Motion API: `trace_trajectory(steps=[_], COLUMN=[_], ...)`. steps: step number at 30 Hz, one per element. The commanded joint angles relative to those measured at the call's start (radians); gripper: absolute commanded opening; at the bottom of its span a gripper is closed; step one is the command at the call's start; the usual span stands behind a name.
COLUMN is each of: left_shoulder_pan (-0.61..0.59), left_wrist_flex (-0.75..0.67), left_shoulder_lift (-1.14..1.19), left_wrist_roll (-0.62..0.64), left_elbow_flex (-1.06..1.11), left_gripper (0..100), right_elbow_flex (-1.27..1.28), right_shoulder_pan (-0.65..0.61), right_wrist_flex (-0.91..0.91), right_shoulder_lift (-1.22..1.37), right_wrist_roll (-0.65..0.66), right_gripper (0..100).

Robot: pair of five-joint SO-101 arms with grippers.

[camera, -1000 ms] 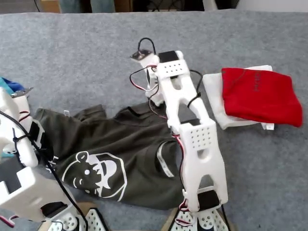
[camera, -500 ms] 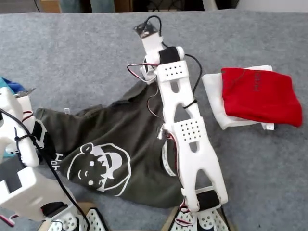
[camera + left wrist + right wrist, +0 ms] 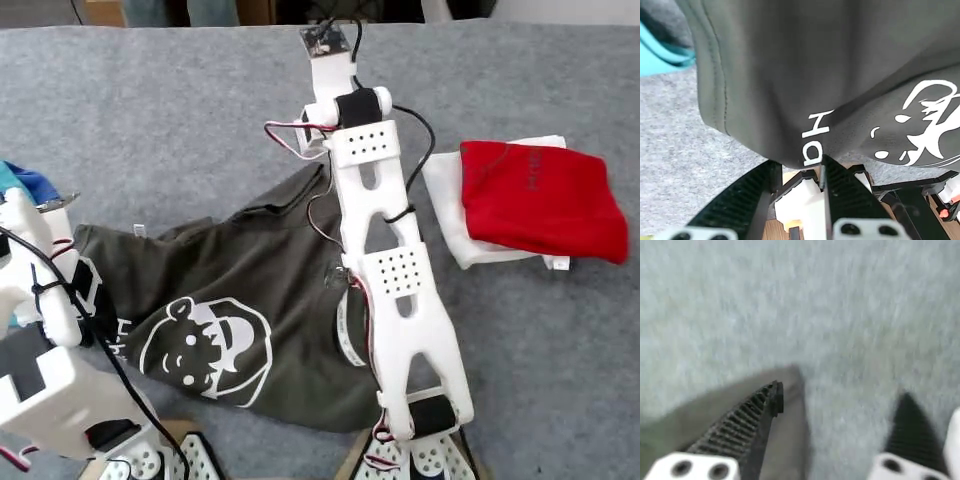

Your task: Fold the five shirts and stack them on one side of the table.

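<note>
A dark olive shirt (image 3: 250, 290) with a white cartoon print lies spread on the grey table, one corner drawn toward the far side. My right arm (image 3: 385, 270) stretches over it. My right gripper (image 3: 840, 402) is open just above the table, and the shirt's corner (image 3: 790, 440) lies under one finger (image 3: 765, 400). At the near left, my left gripper (image 3: 800, 170) is partly open at the shirt's hem (image 3: 810, 135). A folded red shirt (image 3: 540, 195) rests on a folded white shirt (image 3: 445, 215) at the right.
A blue-teal garment (image 3: 20, 182) lies at the left edge beside my left arm (image 3: 40, 300), and its teal cloth (image 3: 660, 55) borders the olive fabric. Bare grey table (image 3: 150, 100) spreads across the far left.
My right arm has stretched toward the far side, dragging the shirt's edge with it, so the shirt lies more spread out. The left arm has barely moved.
</note>
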Motion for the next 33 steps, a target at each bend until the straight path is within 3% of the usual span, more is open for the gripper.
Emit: trace_trajectory(steps=[1, 6, 13, 17, 25, 33], left_shoulder_pan=[0.008, 0.025, 0.097, 0.124, 0.159, 0.159], left_wrist_flex=[-0.029, -0.080, -0.273, -0.407, -0.506, -0.540], left_shoulder_lift=[-0.014, -0.014, -0.014, -0.012, -0.005, -0.003], left_wrist_roll=[0.017, 0.094, 0.304, 0.416, 0.546, 0.548], left_elbow_flex=[0.002, 0.002, 0.077, 0.150, 0.205, 0.245], left_gripper=[14, 13, 13, 13, 14, 14], right_elbow_flex=[-0.047, 0.042, 0.651, 0.858, 0.943, 0.785], right_shoulder_pan=[-0.002, -0.040, -0.147, -0.216, -0.232, -0.213], right_wrist_flex=[0.026, 0.031, 0.021, -0.071, -0.430, -0.752], right_shoulder_lift=[-0.079, -0.148, -0.417, -0.466, -0.443, -0.311], right_wrist_roll=[0.046, 0.032, 0.081, 0.083, 0.084, 0.086], right_gripper=[4.9, 1.8, 1.5, 1.5, 1.5, 1.5])
